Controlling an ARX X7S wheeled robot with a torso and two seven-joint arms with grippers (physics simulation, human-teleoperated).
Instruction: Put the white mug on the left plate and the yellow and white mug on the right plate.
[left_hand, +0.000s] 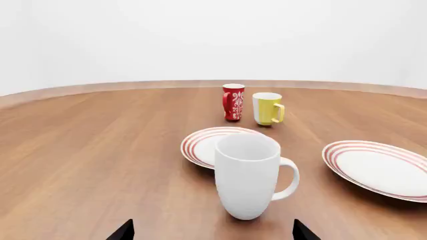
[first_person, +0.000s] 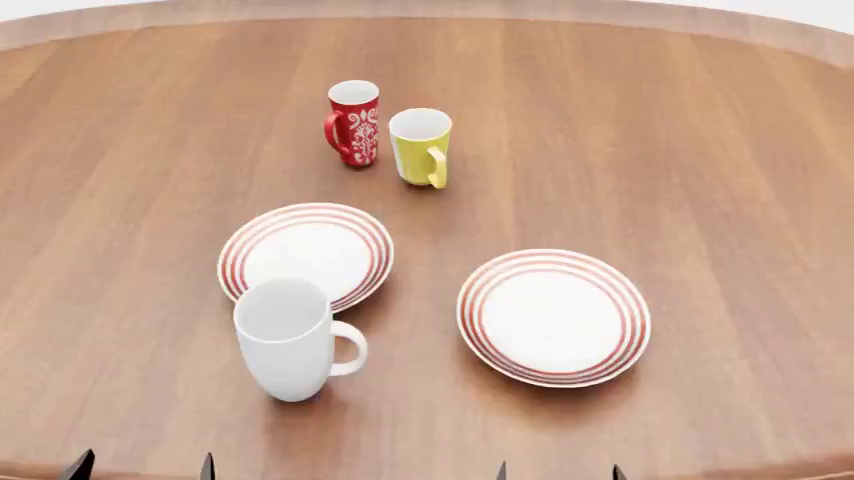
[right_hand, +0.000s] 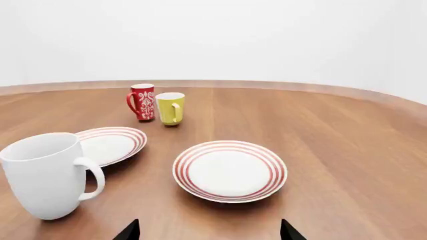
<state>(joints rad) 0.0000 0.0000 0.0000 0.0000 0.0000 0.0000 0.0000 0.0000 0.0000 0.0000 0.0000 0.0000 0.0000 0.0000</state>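
The white mug stands upright on the wooden table, just in front of the left plate, handle to the right. The yellow and white mug stands farther back beside a red patterned mug. The right plate lies bare at the right. My left gripper is open and empty at the near table edge, a little short of the white mug. My right gripper is open and empty, in front of the right plate. Only the fingertips of both show.
A red mug with white pattern stands next to the yellow and white mug at the back. The round wooden table curves away at the far edge, with a white wall behind.
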